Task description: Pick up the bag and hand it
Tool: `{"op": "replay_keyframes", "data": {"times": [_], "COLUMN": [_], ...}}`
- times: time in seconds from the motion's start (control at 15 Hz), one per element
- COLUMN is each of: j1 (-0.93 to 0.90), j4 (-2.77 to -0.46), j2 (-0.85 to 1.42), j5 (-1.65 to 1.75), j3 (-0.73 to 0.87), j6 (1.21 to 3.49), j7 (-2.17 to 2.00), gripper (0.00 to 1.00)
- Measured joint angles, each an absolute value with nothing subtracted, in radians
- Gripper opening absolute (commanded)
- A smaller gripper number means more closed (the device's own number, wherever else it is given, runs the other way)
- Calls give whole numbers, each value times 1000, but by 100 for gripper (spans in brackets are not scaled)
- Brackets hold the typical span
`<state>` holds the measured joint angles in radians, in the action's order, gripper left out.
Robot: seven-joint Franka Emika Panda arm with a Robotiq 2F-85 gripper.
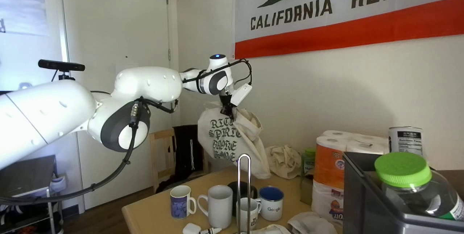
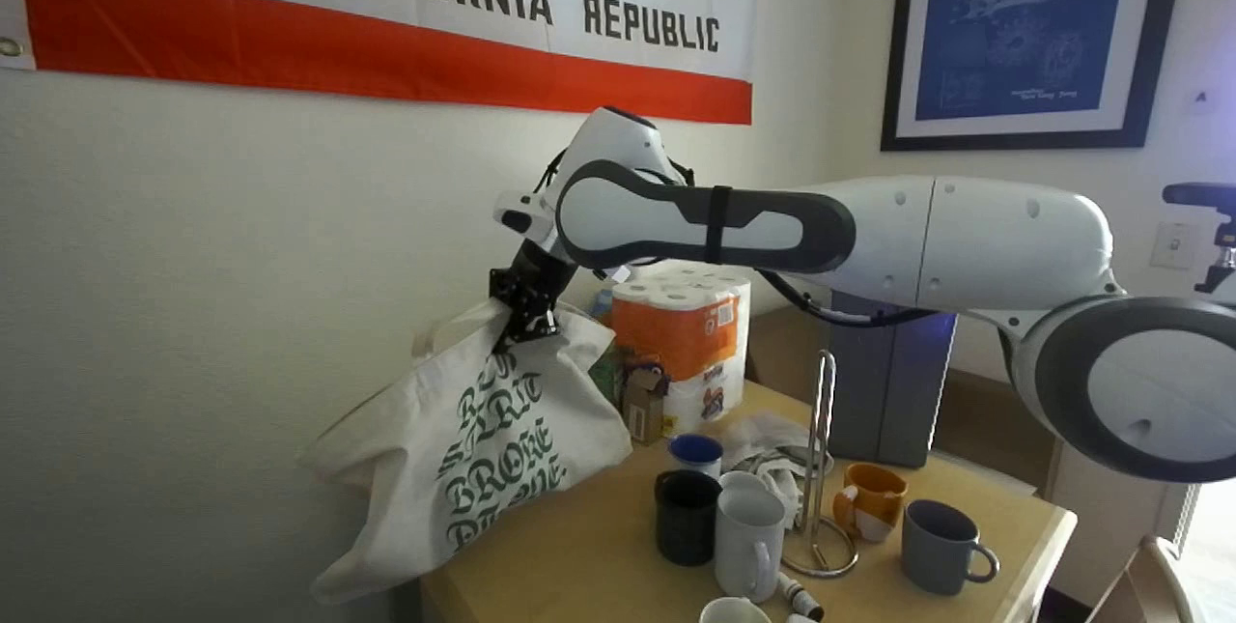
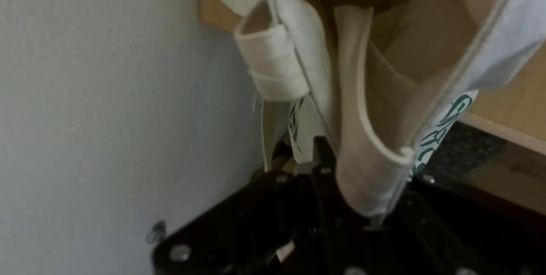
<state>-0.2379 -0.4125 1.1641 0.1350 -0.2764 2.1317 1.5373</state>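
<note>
The bag is a cream cloth tote with dark green blackletter text. It shows in both exterior views (image 1: 225, 141) (image 2: 512, 439) and fills much of the wrist view (image 3: 371, 177). My black gripper (image 1: 228, 112) (image 2: 526, 319) (image 3: 362, 172) is shut on the bag's upper edge, with folded cloth between its fingers. The bag hangs tilted from the gripper at the table's end, near the wall. Its lower part hangs past the table edge in an exterior view. Whether it touches the table cannot be told. One fingertip is hidden behind cloth in the wrist view.
Several mugs (image 1: 220, 206) (image 2: 749, 536) stand on the wooden table (image 1: 145, 210) (image 2: 579, 546). A metal stand (image 1: 244, 190) (image 2: 821, 468) rises among them. Paper rolls (image 1: 330, 168) (image 2: 676, 343), crumpled cloth (image 1: 284, 161) and a dark grey bin (image 1: 362, 197) are nearby. A chair (image 1: 161, 154) stands beyond the table.
</note>
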Motion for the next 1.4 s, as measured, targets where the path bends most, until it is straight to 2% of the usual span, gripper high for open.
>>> {"op": "replay_keyframes", "data": {"times": [0.8,1.4], "j1": [-380,-477], "j4": [-410,-406], "j2": [1176,1274], "j5": [36,-80], "j3": [-384,-414], "j6": [2115,2112], "j7": [1948,2183], "gripper": [2,2]}}
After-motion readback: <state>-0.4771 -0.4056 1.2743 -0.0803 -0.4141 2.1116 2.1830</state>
